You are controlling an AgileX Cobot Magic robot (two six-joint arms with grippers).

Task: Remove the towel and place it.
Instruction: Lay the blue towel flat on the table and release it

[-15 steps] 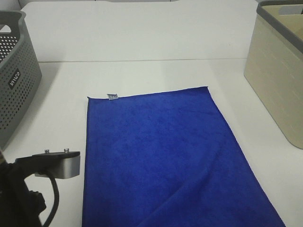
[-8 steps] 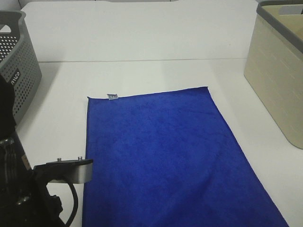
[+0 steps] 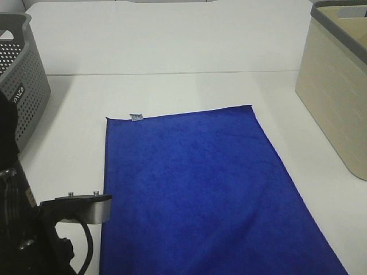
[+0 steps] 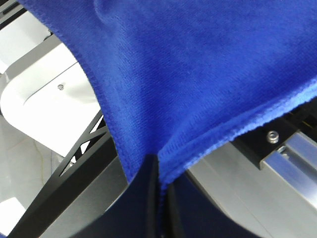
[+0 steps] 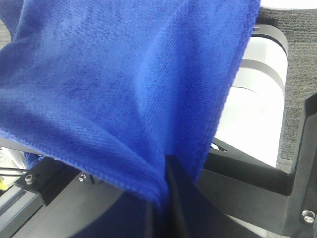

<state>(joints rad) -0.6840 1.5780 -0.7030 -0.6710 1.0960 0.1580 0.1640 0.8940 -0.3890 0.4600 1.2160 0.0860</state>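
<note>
A white desk (image 3: 172, 46), seamed across, lies in even light. Past the left fingers (image 4: 136, 213), black frame struts (image 4: 49, 191) cross pale marbled floor (image 4: 29, 163); beyond the right fingers (image 5: 185, 208), grey speckled floor (image 5: 297, 34).

Towel (image 3: 200, 189) flat on the tabletop (image 3: 172, 86), between left basket (image 3: 20, 86) and right basket (image 3: 338, 86), touching neither, tag (image 3: 136, 117) at far left corner. Near corners pinched: one in left hand (image 4: 154, 171), other in right hand (image 5: 168, 173).

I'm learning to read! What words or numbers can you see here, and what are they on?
Grey basket: white lettering on its side, turned sideways and blurred; cannot be read.
Towel: small tag at one corner; print too small to read.
No other text shows.
</note>
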